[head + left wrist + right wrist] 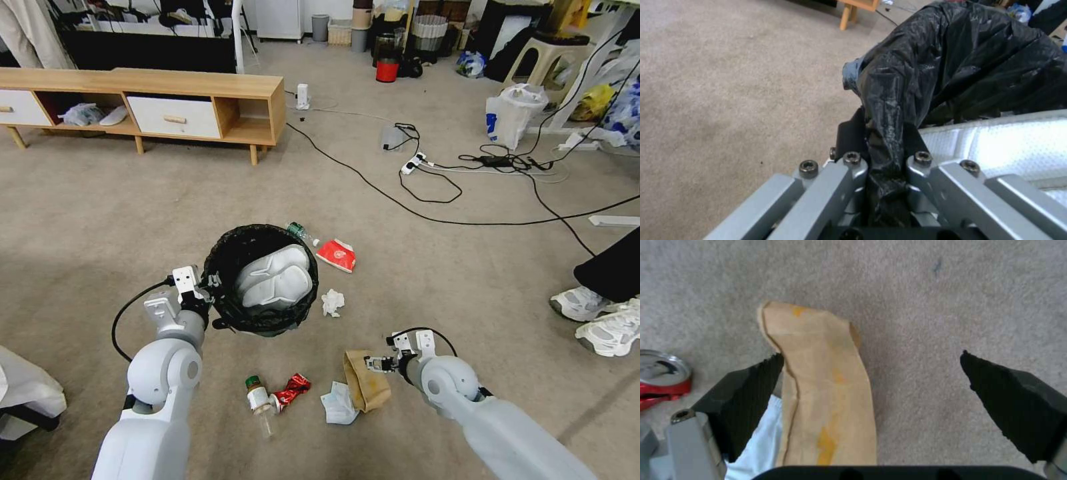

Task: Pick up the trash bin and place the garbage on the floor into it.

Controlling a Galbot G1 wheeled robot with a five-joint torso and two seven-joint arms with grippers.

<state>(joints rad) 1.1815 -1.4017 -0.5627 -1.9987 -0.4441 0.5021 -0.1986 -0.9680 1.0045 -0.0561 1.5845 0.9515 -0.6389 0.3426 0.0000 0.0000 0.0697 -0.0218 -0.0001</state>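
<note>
Left pincer point(208, 285) is clamped on the rim of the trash bin point(261, 279), pinching the black bag point(951, 66) folded over the edge; the left wrist view shows the fingers point(849, 133) closed on the bunched black plastic. Bin is held up off the carpet floor point(100, 220), tipped so its mouth faces the head camera, with a white molded foam piece point(277, 280) inside. Right pincer point(379, 364) is low over the floor at the brown paper bag point(365, 381), spread wide, nothing held; the right wrist view has the bag point(822, 390) lying between the two black pads point(751, 393), closer to one of them, other pad well apart from it. Whether that near pad touches the bag, cannot tell. A pale blue face mask lies just beside the paper bag, partly under it. Crushed red can point(291, 391) and a green-capped clear bottle point(259, 403) lie near each other on the floor between the two arms. A crumpled white tissue point(332, 302) sits just right of the bin, and beyond it a flat red packet point(337, 255) and a second bottle point(301, 233) with a green label, near the bin's far edge. Black cables point(427, 193) and a low wooden TV cabinet point(153, 100) farther back.
</note>
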